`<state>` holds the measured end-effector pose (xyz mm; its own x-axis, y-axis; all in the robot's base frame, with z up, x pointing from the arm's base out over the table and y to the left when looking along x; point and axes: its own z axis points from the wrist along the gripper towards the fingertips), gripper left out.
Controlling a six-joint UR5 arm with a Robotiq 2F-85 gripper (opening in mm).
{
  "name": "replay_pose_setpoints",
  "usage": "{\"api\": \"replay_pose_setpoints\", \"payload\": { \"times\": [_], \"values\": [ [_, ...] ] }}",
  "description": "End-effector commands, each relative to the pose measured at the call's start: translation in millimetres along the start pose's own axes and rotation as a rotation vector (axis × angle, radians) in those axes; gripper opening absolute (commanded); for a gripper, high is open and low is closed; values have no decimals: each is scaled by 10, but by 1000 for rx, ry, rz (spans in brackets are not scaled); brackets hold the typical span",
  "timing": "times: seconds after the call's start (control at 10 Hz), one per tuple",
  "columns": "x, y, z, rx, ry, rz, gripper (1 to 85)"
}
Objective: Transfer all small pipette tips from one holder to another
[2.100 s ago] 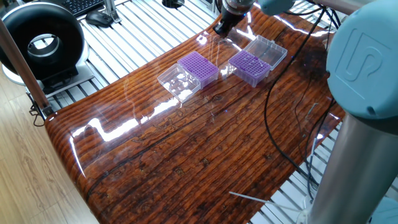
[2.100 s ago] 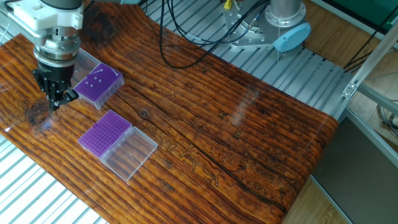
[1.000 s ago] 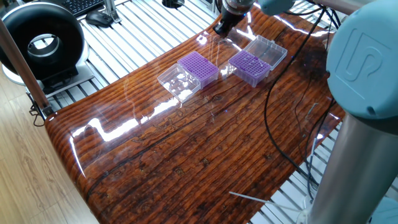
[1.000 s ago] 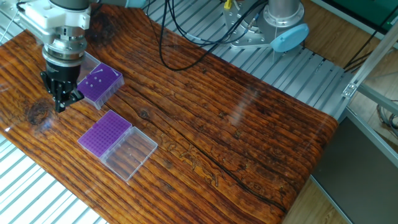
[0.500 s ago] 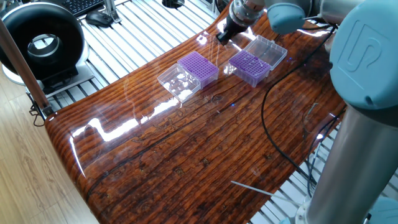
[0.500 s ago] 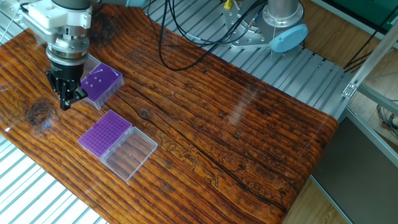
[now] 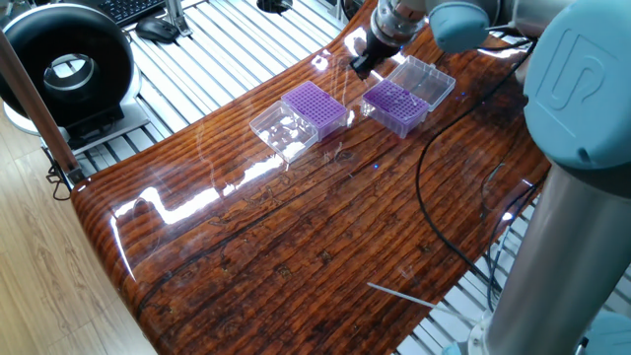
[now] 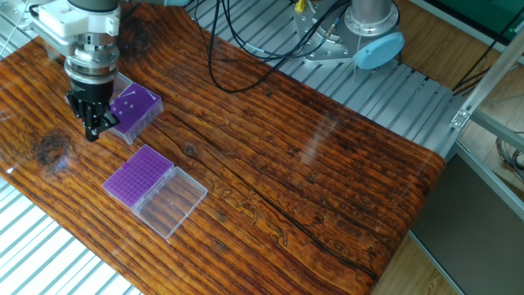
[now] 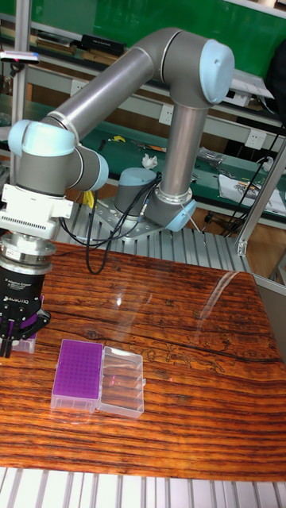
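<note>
Two purple holders with clear hinged lids lie on the wooden table. The empty holder [image 8: 137,174] [image 7: 315,106] [image 9: 77,371] has a dense grid of small holes. On the other holder [image 8: 133,111] [image 7: 394,104], only a few pale tips [image 8: 127,106] show. My gripper [image 8: 92,129] [image 7: 362,63] [image 9: 5,341] hangs just above the table at that sparse holder's outer edge, pointing down. Its black fingers are drawn together. Anything held between them is too small to see. In the tall fixed view the gripper hides most of the sparse holder.
Black cables [image 7: 434,148] trail across the table near the arm's base [image 8: 372,33]. A black ring-shaped device [image 7: 64,64] stands on the slatted bench beyond the table's edge. The open lids [image 8: 172,201] [image 7: 426,79] lie flat beside their holders.
The gripper has moved down a little beside the sparse holder and now sits against its side. Both holders stayed in place.
</note>
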<state>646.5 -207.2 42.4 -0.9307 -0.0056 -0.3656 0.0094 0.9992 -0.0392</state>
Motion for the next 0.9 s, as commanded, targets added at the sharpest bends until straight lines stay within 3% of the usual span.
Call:
{"api": "replay_pose_setpoints", "payload": {
  "times": [0.0,0.8],
  "values": [
    [148,-58,-17,7,46,18,10],
    [392,-159,-64,49,135,30,10]
  ]
}}
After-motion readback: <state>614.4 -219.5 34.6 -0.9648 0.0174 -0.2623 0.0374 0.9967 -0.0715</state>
